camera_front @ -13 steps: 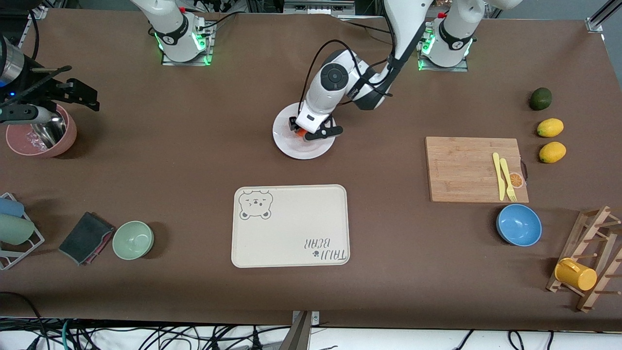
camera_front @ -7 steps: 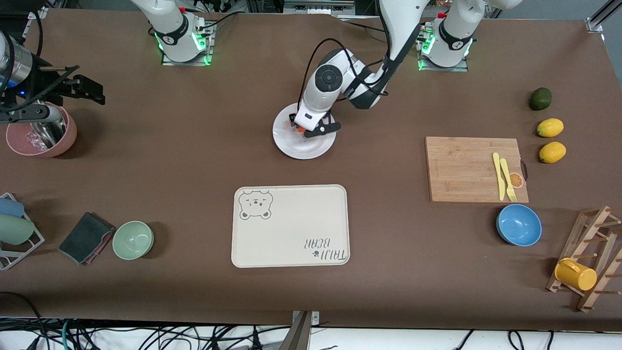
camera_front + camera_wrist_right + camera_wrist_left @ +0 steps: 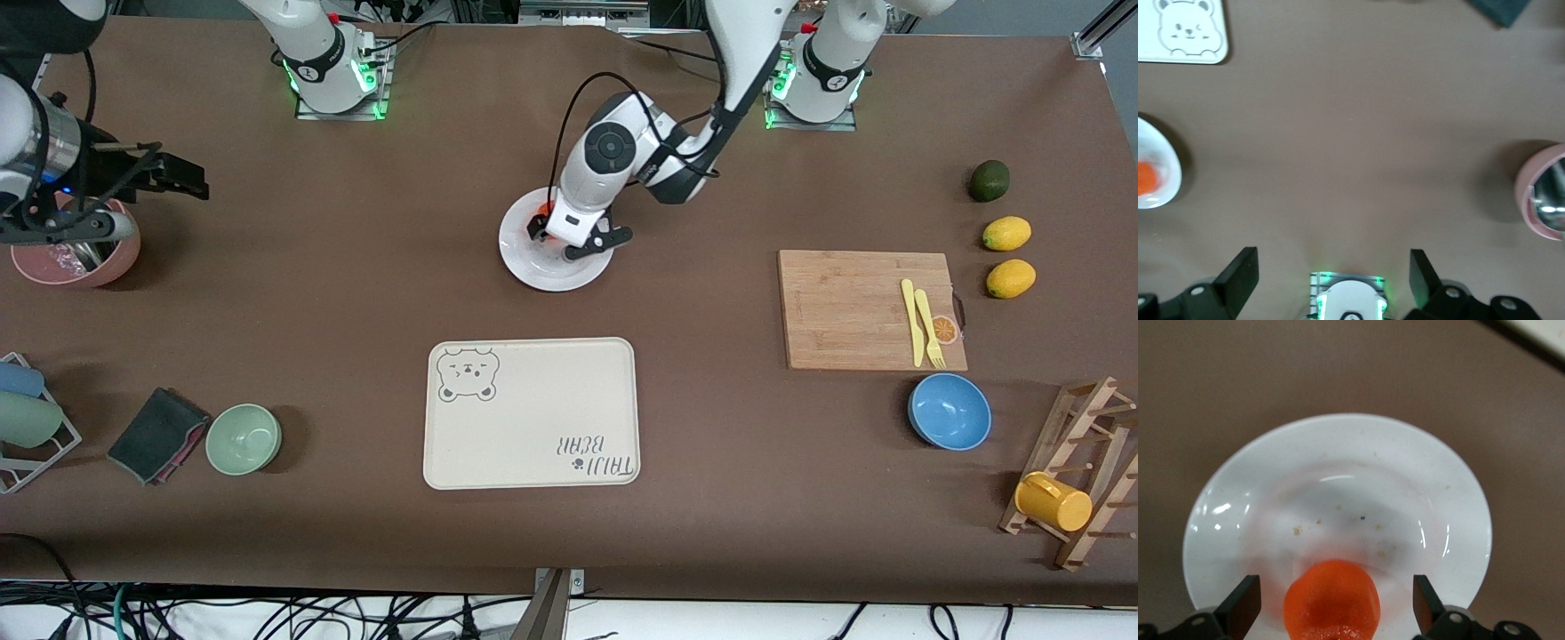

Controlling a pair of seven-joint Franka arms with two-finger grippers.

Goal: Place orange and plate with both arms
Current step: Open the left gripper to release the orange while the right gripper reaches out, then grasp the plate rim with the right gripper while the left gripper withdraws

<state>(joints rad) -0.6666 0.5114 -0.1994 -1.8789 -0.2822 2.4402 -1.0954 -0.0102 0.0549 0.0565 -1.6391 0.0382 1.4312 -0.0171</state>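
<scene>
1. Brown matting covers the table (image 3: 356, 284), with the plate (image 3: 551, 267) sitting toward the arms' bases, midway between the two ends.
2. On the plate lies the orange (image 3: 1332, 600): small, round, bright orange-red, glossy; the plate is white, shallow-rimmed and lightly speckled.
3. Left gripper (image 3: 578, 242) hangs just over the plate, fingers (image 3: 1245, 607) spread wide with the orange between them, clear of both.
4. Right gripper (image 3: 173, 178) moves with its fingers apart, up over bare matting beside the pink bowl (image 3: 76, 258).
5. Bare matting rings the plate; the tray (image 3: 532, 413) lies nearer the camera, well apart, and the cutting board (image 3: 853, 311) sits toward the left arm's end.
</scene>
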